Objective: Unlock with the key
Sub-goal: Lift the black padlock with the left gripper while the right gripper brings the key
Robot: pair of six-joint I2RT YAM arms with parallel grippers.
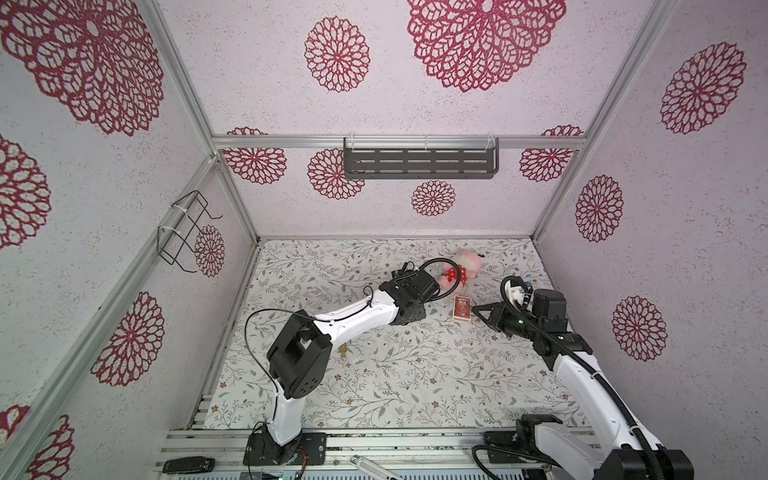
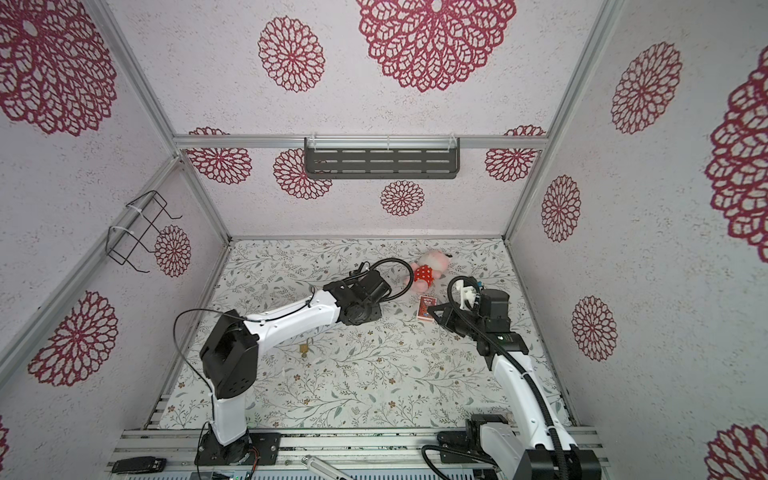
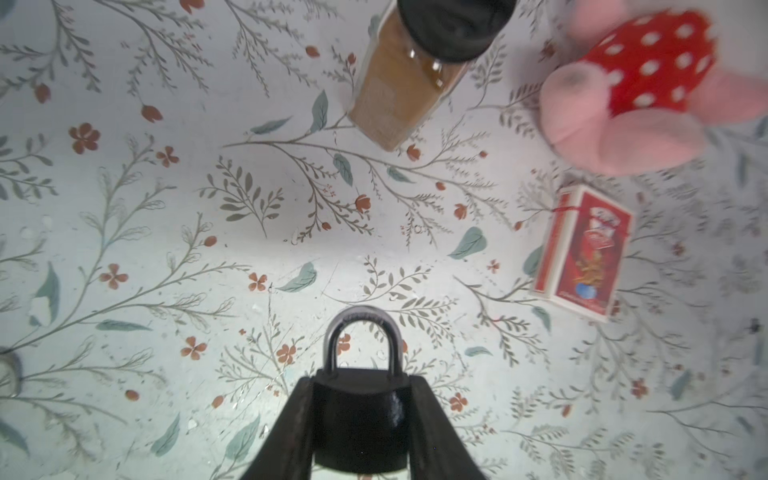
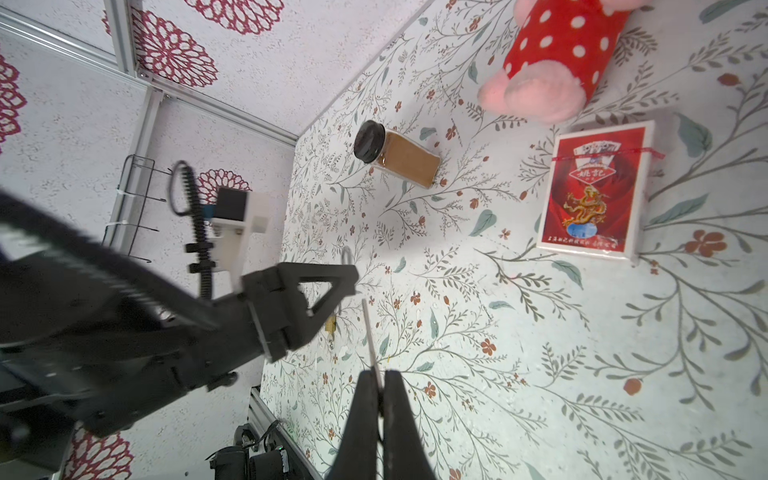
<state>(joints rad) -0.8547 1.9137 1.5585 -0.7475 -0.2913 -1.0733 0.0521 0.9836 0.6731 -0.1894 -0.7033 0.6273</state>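
In the left wrist view my left gripper [image 3: 359, 382] is shut on the body of a black padlock [image 3: 357, 415]. Its silver shackle [image 3: 359, 332] sticks out past the fingertips, above the floral table. In the right wrist view my right gripper [image 4: 380, 376] is shut on a thin silver key [image 4: 368, 332], seen edge-on, its blade pointing past the tips. That view also shows a left finger [image 4: 332, 282] with the shackle tip [image 4: 347, 253] just beyond it, a short gap from the key. In both top views the left gripper [image 1: 415, 313] and right gripper [image 1: 476, 309] face each other mid-table.
A brown spice jar [image 4: 399, 156] stands upright behind the grippers. A pink plush in a red dotted dress [image 1: 461, 270] and a red card box [image 1: 462, 308] sit near the right gripper. A small brass padlock [image 2: 305, 347] lies under the left arm.
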